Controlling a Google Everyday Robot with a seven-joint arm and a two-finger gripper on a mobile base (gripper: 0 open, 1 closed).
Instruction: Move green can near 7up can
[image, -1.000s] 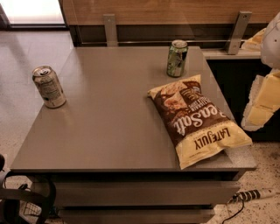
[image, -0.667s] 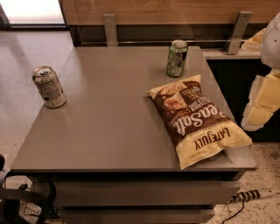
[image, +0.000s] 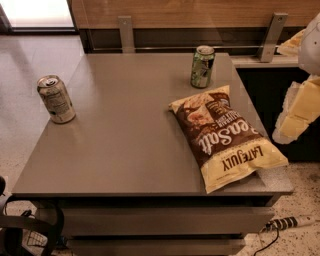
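Observation:
The green can (image: 202, 66), with a green and white label and a silver top, stands upright at the far right of the grey table (image: 125, 145). The 7up can (image: 56, 99), pale silver-grey with dark print, stands upright near the table's left edge, far from the green can. My gripper (image: 296, 111) shows as pale cream and white parts at the right edge of the view, off the table's right side and level with the chip bag. It touches nothing.
A brown and yellow chip bag (image: 225, 136) lies flat on the table's right front, just in front of the green can. A wooden wall with metal brackets (image: 126, 33) runs behind the table. A power strip (image: 292, 222) lies on the floor at lower right.

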